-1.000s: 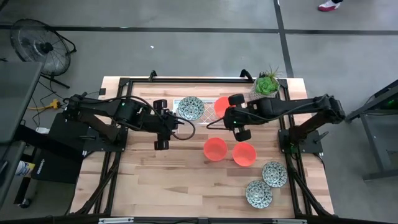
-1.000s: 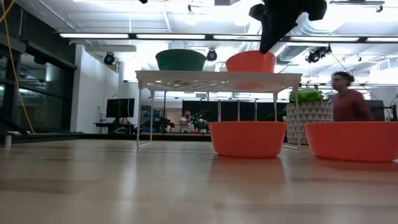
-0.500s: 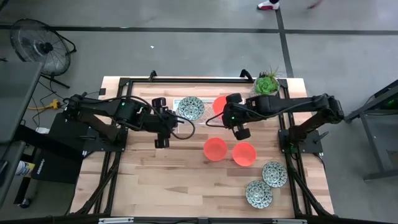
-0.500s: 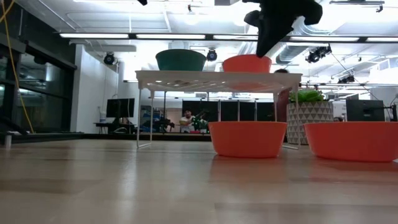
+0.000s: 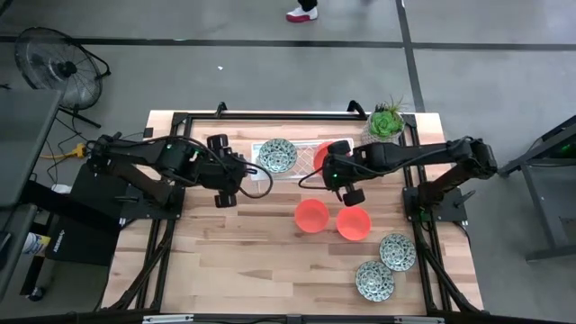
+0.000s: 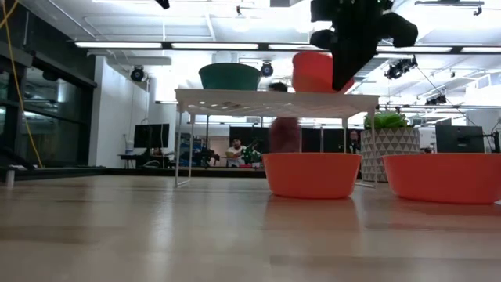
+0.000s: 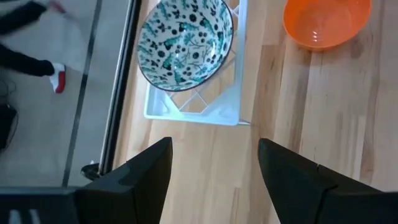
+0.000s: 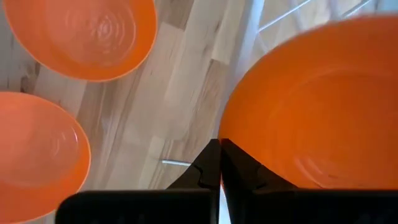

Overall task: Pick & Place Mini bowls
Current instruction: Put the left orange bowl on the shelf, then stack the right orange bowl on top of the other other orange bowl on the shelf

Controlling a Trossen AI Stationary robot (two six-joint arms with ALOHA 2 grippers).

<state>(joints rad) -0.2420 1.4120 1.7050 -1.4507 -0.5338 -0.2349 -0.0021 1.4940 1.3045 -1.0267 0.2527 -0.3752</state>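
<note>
We can't make out any readable text, labels, brands or numbers anywhere in these shots.

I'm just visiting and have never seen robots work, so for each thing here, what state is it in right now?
Right gripper: shut on the rim of an orange bowl, tilted above the white rack.
Left gripper: open, empty, beside the rack.
Patterned bowl: upright on the rack.
Two orange bowls: upright on the table.
Two patterned bowls: upright on the table.
Potted plant: upright at the table's corner.
</note>
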